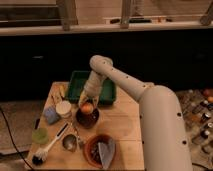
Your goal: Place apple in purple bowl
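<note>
Hovering at the table's (125, 125) middle, gripper (87, 103) is right on top of the apple (87, 108), which sits over the back part of the purple bowl (91, 123). Claw is apart. Green tray (77, 85) is just behind the bowl; reddish-brown bowl (90, 142) is nearer the front edge.

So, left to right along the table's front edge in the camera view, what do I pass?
Green cup, metal scoop, reddish-brown bowl. The hand is farther back, at the apple, over the purple bowl.
</note>
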`<action>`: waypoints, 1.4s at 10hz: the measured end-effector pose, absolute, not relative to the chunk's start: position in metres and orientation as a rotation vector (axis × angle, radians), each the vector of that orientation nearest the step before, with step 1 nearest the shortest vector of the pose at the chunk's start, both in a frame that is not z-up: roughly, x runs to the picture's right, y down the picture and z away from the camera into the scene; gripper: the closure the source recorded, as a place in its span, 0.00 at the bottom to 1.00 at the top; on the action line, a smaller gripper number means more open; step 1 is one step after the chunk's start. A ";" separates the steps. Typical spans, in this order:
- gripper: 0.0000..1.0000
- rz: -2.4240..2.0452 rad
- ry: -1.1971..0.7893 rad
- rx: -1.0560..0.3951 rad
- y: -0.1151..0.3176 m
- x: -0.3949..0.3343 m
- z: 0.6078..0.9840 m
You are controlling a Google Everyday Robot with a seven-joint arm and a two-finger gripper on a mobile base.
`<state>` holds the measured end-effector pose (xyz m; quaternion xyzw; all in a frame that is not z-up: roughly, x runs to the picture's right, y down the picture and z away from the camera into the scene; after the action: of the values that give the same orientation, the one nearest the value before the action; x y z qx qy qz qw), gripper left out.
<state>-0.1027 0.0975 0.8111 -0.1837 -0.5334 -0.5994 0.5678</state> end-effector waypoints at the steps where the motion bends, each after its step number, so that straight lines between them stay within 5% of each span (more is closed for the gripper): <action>1: 0.20 -1.412 -1.251 -0.432 0.096 -0.102 0.810; 14: 0.20 -1.453 -1.230 -0.462 0.090 -0.100 0.798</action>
<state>-0.1000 0.0903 0.7985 -0.1957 -0.5213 -0.6159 0.5573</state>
